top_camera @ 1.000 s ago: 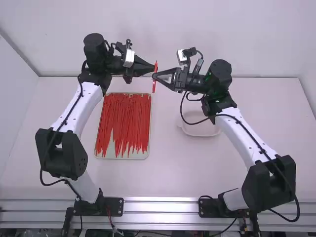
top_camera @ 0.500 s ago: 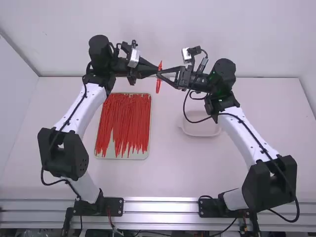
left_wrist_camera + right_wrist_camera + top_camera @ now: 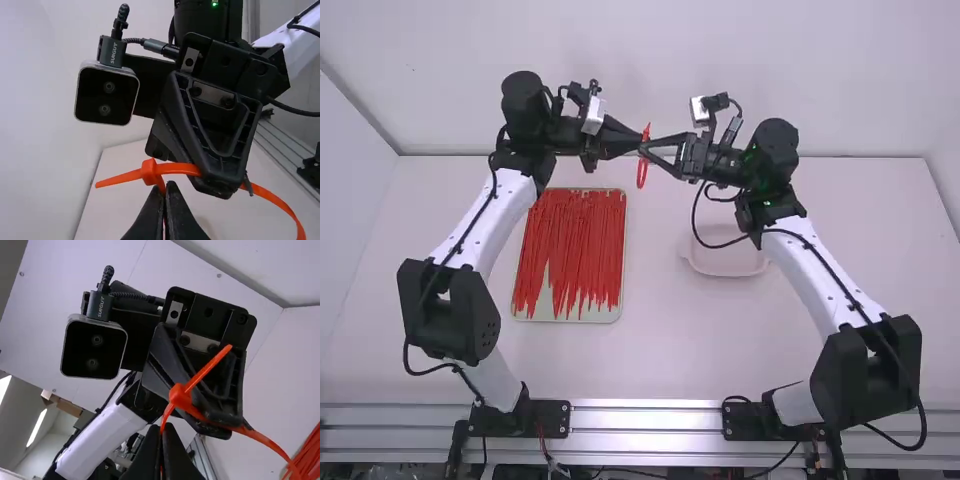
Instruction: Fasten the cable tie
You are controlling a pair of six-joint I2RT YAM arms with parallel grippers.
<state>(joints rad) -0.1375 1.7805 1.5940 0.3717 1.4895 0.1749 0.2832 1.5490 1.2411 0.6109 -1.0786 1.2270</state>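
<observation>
Red plastic in the high view: one cable tie (image 3: 641, 172) hangs in the air above the far part of the white table (image 3: 720, 350), caught between my left pincer (image 3: 632, 148) and my right pincer (image 3: 651, 150), which meet tip to tip there. Below and nearer the camera, on my left side, a pale tray (image 3: 566, 320) holds a thick layer of spare red ties (image 3: 570, 250). A white bowl (image 3: 725, 264) sits on the table under my right arm. In the left wrist view, my left pincer (image 3: 162, 189) has its two fingers pressed together on the cable tie (image 3: 172, 170), just under its square head. The strap passes under the tip of my right pincer (image 3: 220, 187) and trails on beyond it. In the right wrist view, my right pincer (image 3: 161, 430) is likewise clamped shut on a strand of the cable tie (image 3: 179, 392) running down from its head, with the tail slanting up across the front of my left pincer (image 3: 220, 427).
</observation>
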